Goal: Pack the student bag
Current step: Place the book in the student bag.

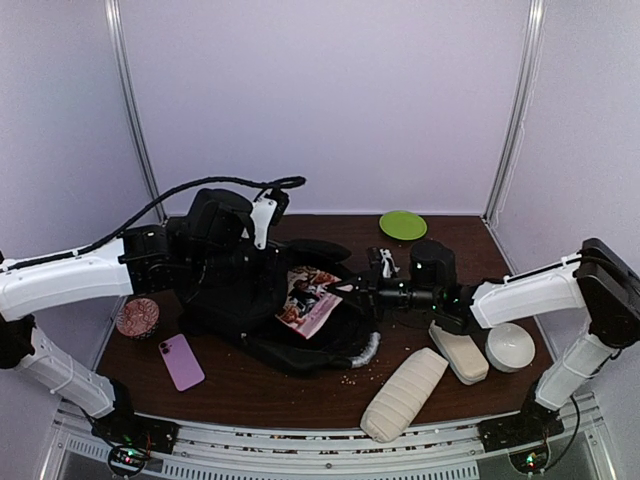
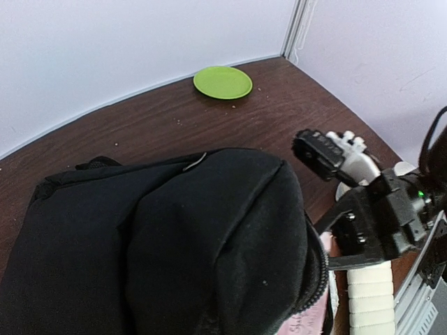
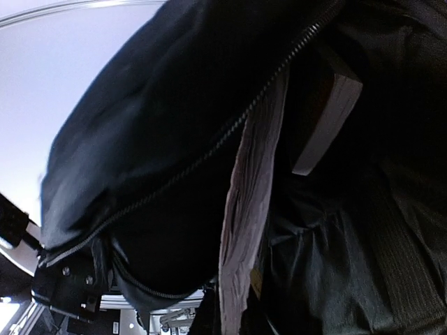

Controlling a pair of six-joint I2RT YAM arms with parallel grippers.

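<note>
Student bag (image 3: 140, 139): inner book (image 3: 328, 118), right-wrist only

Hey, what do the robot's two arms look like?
The left arm and right arm have white tubular links with black joints and black wrists. A black cable loops above the left one; small green lights glow near the right wrist.

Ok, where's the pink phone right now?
In the top view, the phone lies flat on the table toward the left front, just below the reddish round container and left of the black backpack.
</note>
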